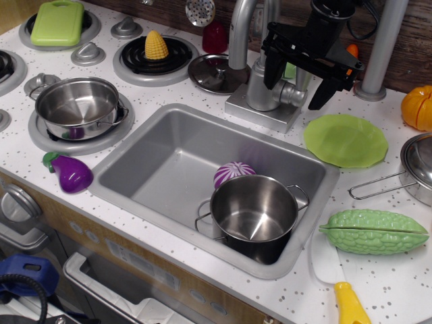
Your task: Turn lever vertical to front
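The silver faucet body [259, 82] stands on its base behind the sink [162, 145]. The lever [293, 94] is a short silver-grey stub and handle sticking out to the right of the body; its upper part is hidden behind my gripper. My black gripper [292, 96] hangs down over the lever, with one finger [271, 69] next to the faucet body and the other finger [324, 91] to the lever's right. The jaws stand apart and straddle the lever. I cannot tell whether a finger touches it.
A steel pot [254, 216] and a purple onion [233, 172] lie in the sink. A green plate [345, 140], a green gourd [374, 231] and a pan [420, 167] are to the right. A pot lid [216, 73], the faucet spout [240, 30] and a grey post [381, 47] stand close by.
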Robot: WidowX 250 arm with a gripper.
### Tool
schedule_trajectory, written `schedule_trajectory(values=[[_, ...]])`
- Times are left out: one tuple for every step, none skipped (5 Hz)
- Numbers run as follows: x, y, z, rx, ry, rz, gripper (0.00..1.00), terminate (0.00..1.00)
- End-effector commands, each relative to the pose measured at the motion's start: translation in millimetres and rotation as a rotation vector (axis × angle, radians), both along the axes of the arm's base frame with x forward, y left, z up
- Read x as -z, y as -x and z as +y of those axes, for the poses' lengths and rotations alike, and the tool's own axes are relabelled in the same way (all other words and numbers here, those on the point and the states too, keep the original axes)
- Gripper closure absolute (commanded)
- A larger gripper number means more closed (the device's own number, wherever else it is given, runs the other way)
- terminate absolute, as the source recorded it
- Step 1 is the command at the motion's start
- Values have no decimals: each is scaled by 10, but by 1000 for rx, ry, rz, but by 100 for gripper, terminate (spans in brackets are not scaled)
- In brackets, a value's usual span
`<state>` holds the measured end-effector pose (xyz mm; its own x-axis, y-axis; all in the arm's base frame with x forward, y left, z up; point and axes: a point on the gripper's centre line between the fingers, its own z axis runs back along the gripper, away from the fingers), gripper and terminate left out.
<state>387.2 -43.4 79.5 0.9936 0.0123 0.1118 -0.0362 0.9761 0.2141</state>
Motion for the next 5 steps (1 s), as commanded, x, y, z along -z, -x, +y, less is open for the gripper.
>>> schedule_trajectory(values=[[0,0,0,0,0,0,0,0],[-154,-163,19,25,6,-40,0,0],[-344,-287,31,33,-51,-82,0,0],[-421,-402,37,53,-88,-145,0,0],[-432,-500,46,68,-125,-183,0,0]])
